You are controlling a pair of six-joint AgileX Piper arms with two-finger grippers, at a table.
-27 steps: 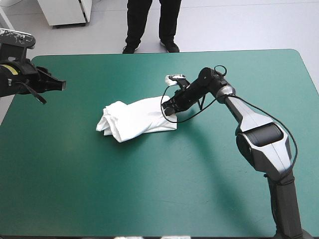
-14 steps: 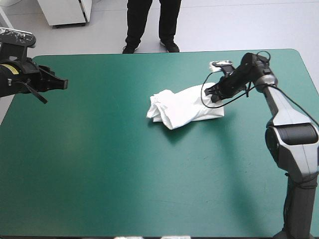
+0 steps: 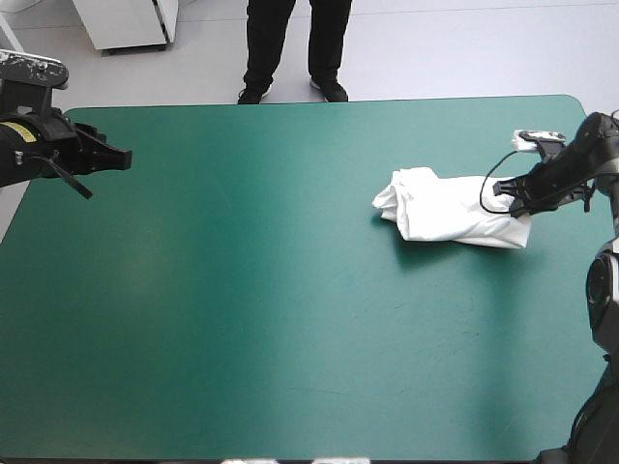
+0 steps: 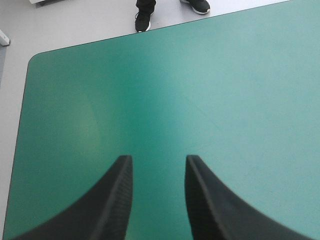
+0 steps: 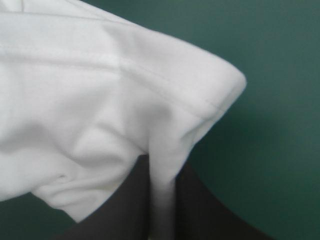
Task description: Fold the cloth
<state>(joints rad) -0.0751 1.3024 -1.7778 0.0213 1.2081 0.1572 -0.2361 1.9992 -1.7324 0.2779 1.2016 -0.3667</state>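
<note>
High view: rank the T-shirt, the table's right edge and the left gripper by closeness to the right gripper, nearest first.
1. The T-shirt: its right end is pinched in the right gripper, so they touch.
2. The table's right edge: close by, just to the right of that gripper.
3. The left gripper: open, across the table at its left edge.

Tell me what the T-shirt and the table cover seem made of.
T-shirt: soft white knit fabric, likely cotton, matte; stitched seams and limp folds show it. Teal-green cover: smooth sheet with a faint sheen, perhaps vinyl or rubber; soft light patches, no weave visible.
</note>
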